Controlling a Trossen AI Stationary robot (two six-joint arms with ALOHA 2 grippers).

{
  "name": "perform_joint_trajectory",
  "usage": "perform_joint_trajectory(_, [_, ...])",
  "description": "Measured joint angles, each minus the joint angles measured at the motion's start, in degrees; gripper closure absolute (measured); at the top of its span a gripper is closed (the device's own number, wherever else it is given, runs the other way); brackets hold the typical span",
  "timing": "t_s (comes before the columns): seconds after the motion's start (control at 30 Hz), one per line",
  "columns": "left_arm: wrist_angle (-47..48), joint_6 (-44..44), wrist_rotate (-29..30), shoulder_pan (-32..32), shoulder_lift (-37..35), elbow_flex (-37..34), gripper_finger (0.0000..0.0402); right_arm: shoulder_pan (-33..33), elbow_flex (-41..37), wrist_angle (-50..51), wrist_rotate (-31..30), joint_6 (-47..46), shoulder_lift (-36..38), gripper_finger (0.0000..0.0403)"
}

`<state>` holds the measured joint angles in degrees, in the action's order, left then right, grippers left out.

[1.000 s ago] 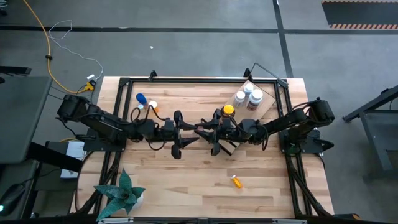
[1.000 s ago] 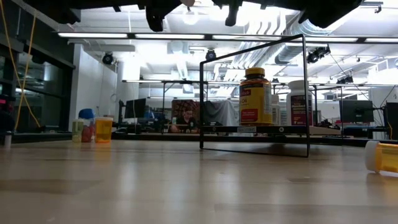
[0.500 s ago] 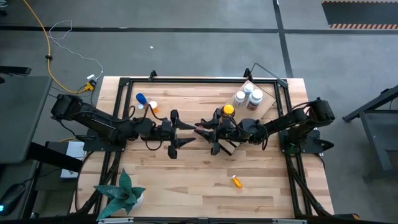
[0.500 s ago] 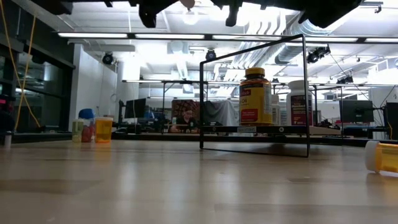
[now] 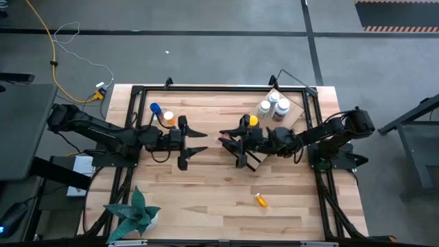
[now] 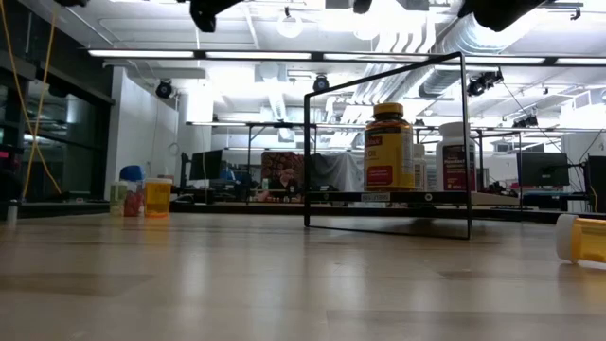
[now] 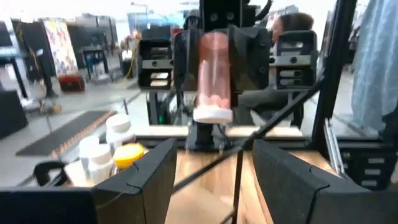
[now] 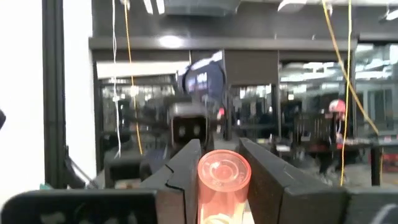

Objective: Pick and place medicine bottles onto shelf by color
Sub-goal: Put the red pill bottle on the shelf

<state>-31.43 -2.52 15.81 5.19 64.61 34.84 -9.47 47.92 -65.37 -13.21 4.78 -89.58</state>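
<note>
My right gripper (image 5: 225, 139) is above the table's middle, shut on a small translucent pink-red bottle (image 7: 214, 68) with a white cap (image 7: 213, 114). My left gripper (image 5: 199, 140) faces it from the left, open and empty; its fingers (image 7: 152, 180) stand well short of the bottle. The shelf (image 5: 291, 113), a light board in a black wire frame (image 6: 388, 142), stands at the far right. It bears the amber bottle with the yellow cap (image 5: 252, 121) and several white bottles (image 5: 273, 106). A blue bottle (image 5: 155, 108) and an orange one (image 5: 168, 118) stand at the far left. My right gripper pinches the pink-red bottle by its side wall (image 8: 202, 186) between its two fingers. The fingers are level and come from the table's right side, lying across the bottle. The bottle is lifted clear of the table, about upright, its base (image 8: 224, 169) up and its white cap down.
A small orange bottle (image 5: 260, 200) lies on its side near the front right; it also shows in the low view (image 6: 582, 237). A potted green plant (image 5: 137, 213) stands at the near left corner. Bare wood lies between the grippers and the near edge.
My left gripper has drawn back toward the table's left edge, away from my right gripper, which it nearly met a second ago. Both grippers have risen a little. The pink-red bottle stays in my right gripper.
</note>
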Motion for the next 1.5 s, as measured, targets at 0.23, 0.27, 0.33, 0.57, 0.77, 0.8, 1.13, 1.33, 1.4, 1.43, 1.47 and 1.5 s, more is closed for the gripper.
perform_joint_trajectory(0.23, [-25.65, -5.62, -0.55, -0.36, 11.21, -2.9, 0.0202, -0.04, 0.0, -5.0, 3.41, 1.33, -0.09, 0.0309])
perform_joint_trajectory(0.27, [-28.3, -6.21, -0.61, -0.4, 12.86, -2.96, 0.0202, -0.18, 0.0, -5.3, 4.03, 1.68, -0.09, 0.0309])
perform_joint_trajectory(0.33, [-33.42, -6.69, -0.63, -0.42, 15.96, -2.96, 0.0202, -0.28, 0.0, -6.34, 4.98, 1.77, -0.12, 0.0309])
perform_joint_trajectory(0.57, [-47.53, -6.1, -2.1, -0.4, 22.07, -2.96, 0.0202, -0.31, 0.0, -12.49, 7.26, 1.75, -3.93, 0.0309])
perform_joint_trajectory(0.77, [-48.34, -4.82, -5.51, -0.35, 22.22, -2.96, 0.0202, -0.31, 0.0, -17.2, 7.28, 1.94, -6.04, 0.0309])
perform_joint_trajectory(0.8, [-48.34, -4.67, -5.97, -0.37, 22.22, -2.96, 0.0202, -0.31, 0.0, -17.52, 7.27, 2.09, -6.12, 0.0309])
perform_joint_trajectory(1.13, [-47.89, -4.07, -5.21, -0.42, 22.27, -2.92, 0.0202, -0.38, 0.0, -18.1, 7.3, 2.81, -6.12, 0.0309])
perform_joint_trajectory(1.33, [-47.75, -4.57, -2.74, -0.42, 23.52, -1.05, 0.0202, -0.7, 0.78, -17.27, 7.47, 3.21, -6.18, 0.0309])
perform_joint_trajectory(1.4, [-47.7, -4.75, -3.92, -0.39, 24.82, 0.27, 0.0202, -0.7, 1.86, -17.35, 7.8, 3.3, -6.69, 0.0309])
perform_joint_trajectory(1.43, [-47.42, -4.74, -4.09, -0.42, 25.3, 0.42, 0.0202, -0.7, 2.21, -17.09, 7.77, 3.68, -7.01, 0.0309])
perform_joint_trajectory(1.47, [-47.25, -4.72, -4.17, -0.42, 25.86, 0.57, 0.0202, -0.69, 2.75, -16.94, 7.72, 4.06, -7.56, 0.0309])
perform_joint_trajectory(1.5, [-47.39, -4.72, -4.19, -0.42, 26.59, 0.82, 0.0202, -0.66, 3.06, -16.55, 7.7, 4.24, -7.81, 0.0309])
